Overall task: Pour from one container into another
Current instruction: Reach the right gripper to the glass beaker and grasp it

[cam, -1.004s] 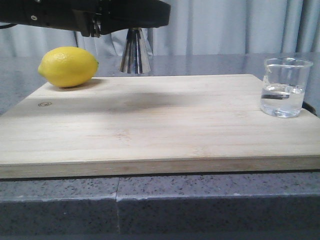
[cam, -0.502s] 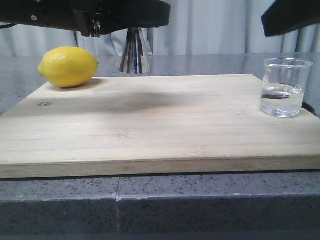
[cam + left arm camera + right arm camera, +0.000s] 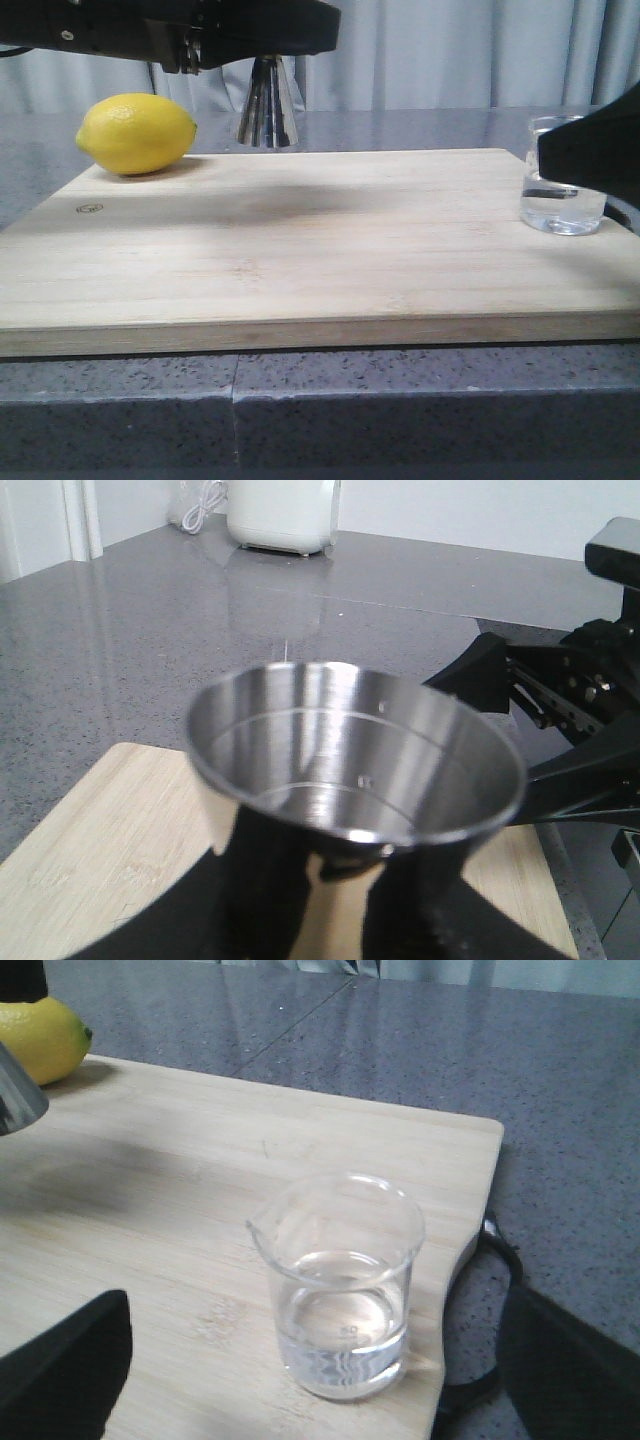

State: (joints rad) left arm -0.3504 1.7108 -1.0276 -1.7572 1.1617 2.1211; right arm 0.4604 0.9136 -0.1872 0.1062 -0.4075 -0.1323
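The clear glass beaker (image 3: pixel 340 1285) stands on the right end of the wooden board (image 3: pixel 300 240), about a third full of clear liquid. My right gripper (image 3: pixel 312 1305) is open, with one black finger on each side of the beaker and not touching it. In the front view this right gripper (image 3: pixel 592 150) hides the upper part of the beaker (image 3: pixel 562 208). My left gripper (image 3: pixel 345 880) is shut on the steel jigger (image 3: pixel 355 765), which it holds upright and which looks empty. Below the left gripper (image 3: pixel 250 35) only the lower cone of the jigger (image 3: pixel 268 108) shows.
A yellow lemon (image 3: pixel 137 133) lies on the board's far left corner. The board rests on a grey speckled counter (image 3: pixel 400 400). A black cable (image 3: pixel 490 1260) loops beside the board's right edge. A white appliance (image 3: pixel 283 515) stands far back on the counter.
My right gripper has come down from the top right to the beaker's level and now covers its upper part. The left gripper and jigger have hardly moved.
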